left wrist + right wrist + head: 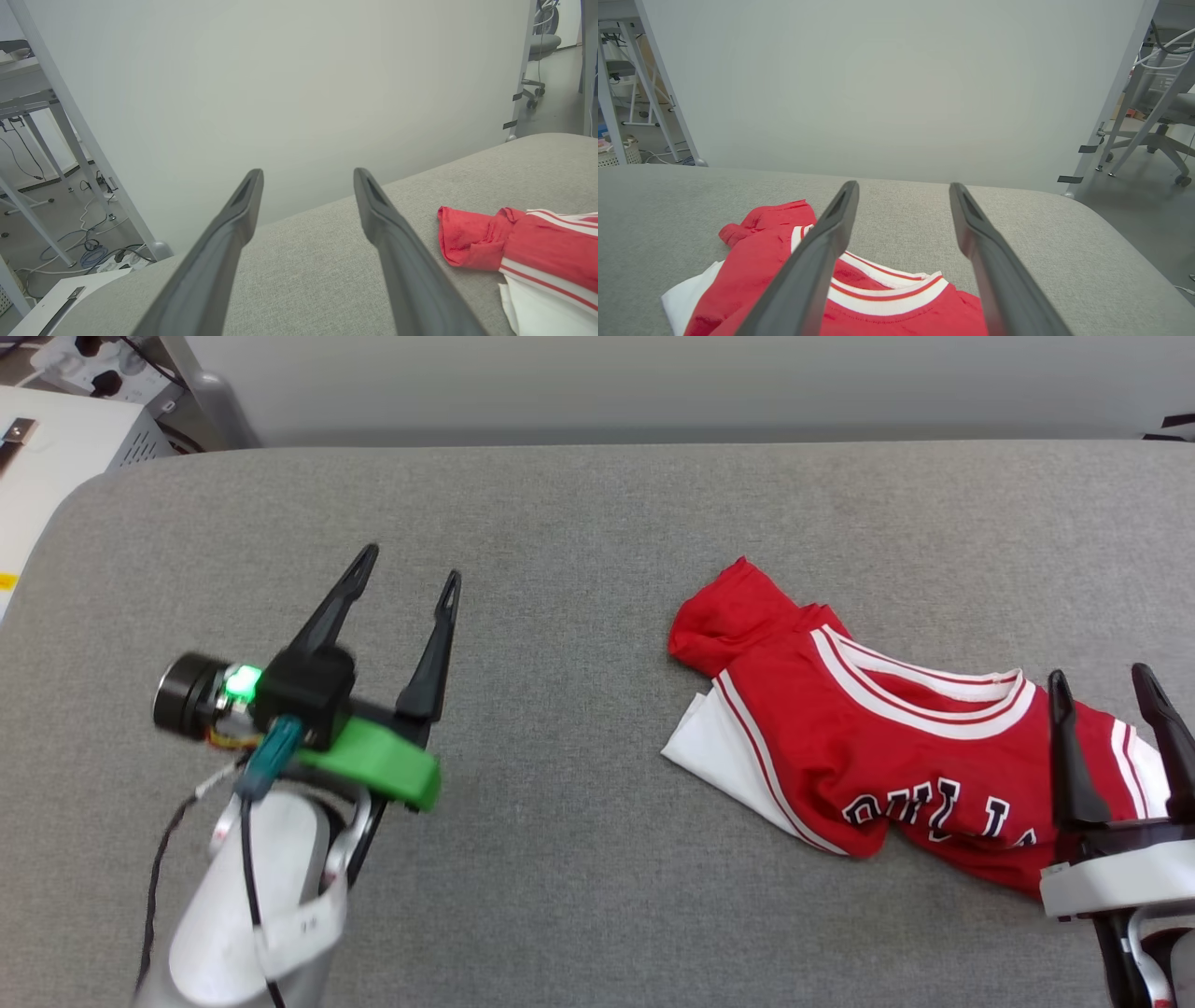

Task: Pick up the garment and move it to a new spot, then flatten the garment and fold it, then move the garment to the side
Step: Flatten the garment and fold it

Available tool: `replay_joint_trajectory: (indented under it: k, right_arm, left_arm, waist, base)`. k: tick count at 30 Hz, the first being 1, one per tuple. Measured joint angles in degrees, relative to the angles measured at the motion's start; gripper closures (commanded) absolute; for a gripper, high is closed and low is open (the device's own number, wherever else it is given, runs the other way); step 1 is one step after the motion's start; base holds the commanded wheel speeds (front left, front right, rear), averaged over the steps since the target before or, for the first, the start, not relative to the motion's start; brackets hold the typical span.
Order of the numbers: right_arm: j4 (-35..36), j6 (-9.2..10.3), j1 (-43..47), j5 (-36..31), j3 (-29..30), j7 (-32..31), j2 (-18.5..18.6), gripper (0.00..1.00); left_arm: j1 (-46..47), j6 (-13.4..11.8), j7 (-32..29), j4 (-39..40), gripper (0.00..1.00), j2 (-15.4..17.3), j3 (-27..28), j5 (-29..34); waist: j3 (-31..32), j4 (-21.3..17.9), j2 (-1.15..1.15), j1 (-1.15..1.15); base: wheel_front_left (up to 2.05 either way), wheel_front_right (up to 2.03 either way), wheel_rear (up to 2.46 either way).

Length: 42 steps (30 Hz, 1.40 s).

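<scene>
We judge the task to be at an early stage. The shirt (pixel 840 747) lies rumpled on the right part of the grey tabletop (pixel 579 803). Its striped collar faces the far edge, a red bunch is pushed out to the left, and a white sleeve (pixel 709 737) pokes from under it. The black lettering is creased and only partly readable, so the shirt is neither flat nor folded. We cannot tell from its lie alone whether this spot is already the new one. Flattening, folding and the last shift to the side are all left to do.

The right jaws stand wide open above the shirt's right end, one finger (pixel 1069 756) over the red cloth beside the collar, and they hold nothing. In the right wrist view the collar trim shows in the gap between the two fingers, not pinched. The left jaws are also spread wide and empty, over bare tabletop well apart from the shirt, whose red bunch shows at the right of the left wrist view.

As for containers, we make out one: a pale basket (pixel 614 154) on the floor past the tabletop's edge (what is in it is too small to tell).
</scene>
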<state>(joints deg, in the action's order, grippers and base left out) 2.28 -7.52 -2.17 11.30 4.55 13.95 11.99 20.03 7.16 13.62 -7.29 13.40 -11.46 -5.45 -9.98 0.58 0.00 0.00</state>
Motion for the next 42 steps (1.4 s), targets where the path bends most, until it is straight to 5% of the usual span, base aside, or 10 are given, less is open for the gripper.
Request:
replay_joint_trajectory:
  k: [12, 17, 18, 23, 31, 42]
  right_arm:
    - [3.3, 0.00, -0.6, -1.1, -4.1, -0.9, -0.9, 0.00]
    - [2.1, 0.00, -2.9, -1.6, -5.4, -0.5, -1.5, 0.00]
    - [1.1, 0.00, -4.2, -1.6, -5.9, 0.0, -1.6, 0.00]
    - [-0.4, 0.00, -6.4, -1.6, -7.1, 0.4, -2.0, 0.00]
    - [-1.7, 0.00, -8.9, -1.6, -8.2, 0.6, -3.1, 0.00]
    - [-1.8, 0.00, -10.0, -1.6, -8.2, 0.7, -4.3, 0.00]
  left_arm:
    - [26.1, 0.2, -32.4, -0.1, 0.00, 14.7, -30.3, -30.4]
    - [33.3, 0.2, -43.0, 0.1, 0.00, 15.8, -40.2, -37.6]
    - [36.3, 0.2, -47.0, 0.0, 0.00, 15.6, -46.5, -40.5]
    - [40.9, 0.2, -50.0, -2.0, 0.00, 14.2, -56.3, -43.0]
    - [43.2, 0.2, -49.6, -8.1, 0.00, 11.2, -61.4, -44.3]
    - [41.1, 0.2, -53.6, -7.6, 0.00, 11.4, -59.6, -38.3]
  waist:
    - [-3.8, -2.0, 0.00, 0.00]
    - [-5.9, -3.7, 0.00, 0.00]
    - [-7.2, -4.8, 0.00, 0.00]
    - [-9.5, -6.9, 0.00, 0.00]
    - [-13.2, -9.7, 0.00, 0.00]
    - [-16.6, -12.1, 0.00, 0.00]
  base:
    - [0.00, 0.00, 0.00]
    - [0.00, 0.00, 0.00]
    - [0.00, 0.00, 0.00]
    - [0.00, 0.00, 0.00]
    - [0.00, 0.00, 0.00]
    - [0.00, 0.00, 0.00]
